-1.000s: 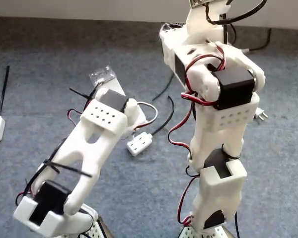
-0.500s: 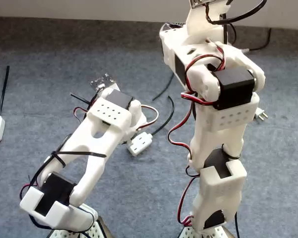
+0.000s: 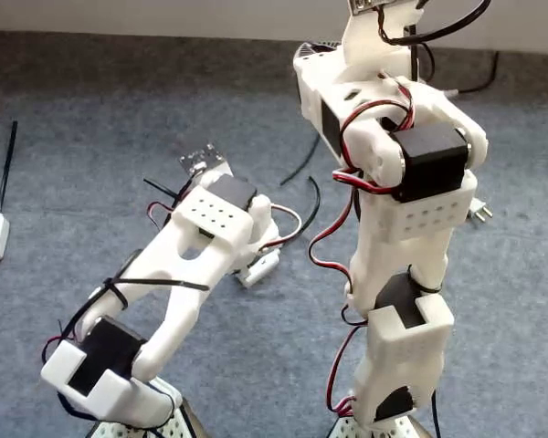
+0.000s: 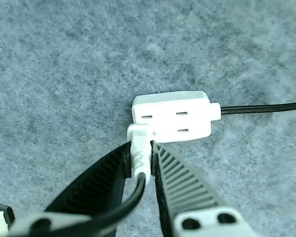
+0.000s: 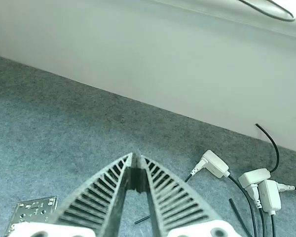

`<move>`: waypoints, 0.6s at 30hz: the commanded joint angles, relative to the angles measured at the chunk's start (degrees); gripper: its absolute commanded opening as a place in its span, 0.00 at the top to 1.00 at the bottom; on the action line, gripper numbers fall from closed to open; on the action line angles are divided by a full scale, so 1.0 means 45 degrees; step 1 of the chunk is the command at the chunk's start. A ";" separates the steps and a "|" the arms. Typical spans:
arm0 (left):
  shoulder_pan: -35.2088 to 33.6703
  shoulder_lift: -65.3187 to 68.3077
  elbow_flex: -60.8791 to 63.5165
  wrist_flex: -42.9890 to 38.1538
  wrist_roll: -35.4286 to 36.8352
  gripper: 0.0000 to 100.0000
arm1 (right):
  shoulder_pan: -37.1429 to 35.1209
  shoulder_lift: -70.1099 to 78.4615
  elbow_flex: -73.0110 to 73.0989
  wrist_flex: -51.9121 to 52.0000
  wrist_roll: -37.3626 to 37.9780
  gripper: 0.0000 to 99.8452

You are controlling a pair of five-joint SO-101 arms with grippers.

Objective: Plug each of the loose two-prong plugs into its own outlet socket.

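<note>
One plug (image 4: 138, 134), pinched in the left hand (image 4: 141, 148), touches the outlet socket (image 4: 173, 115).

Soft, even light over the grey carpet (image 3: 91, 119) in the high view, bright with no glare; only a faint diffuse shadow lies under the white arm (image 3: 192, 265) at lower left of the frame. In the left wrist view the white plug (image 4: 139, 148) and outlet socket (image 4: 172, 116) read bright, a thin dark shadow edging the socket. In the right wrist view the pale wall (image 5: 138, 59) is brightest, evenly lit.
</note>
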 commanded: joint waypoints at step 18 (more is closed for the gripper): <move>0.0264 0.0615 0.0694 -0.1543 0.0117 0.99 | 0.0107 -0.0322 -0.0361 0.0459 0.0059 0.99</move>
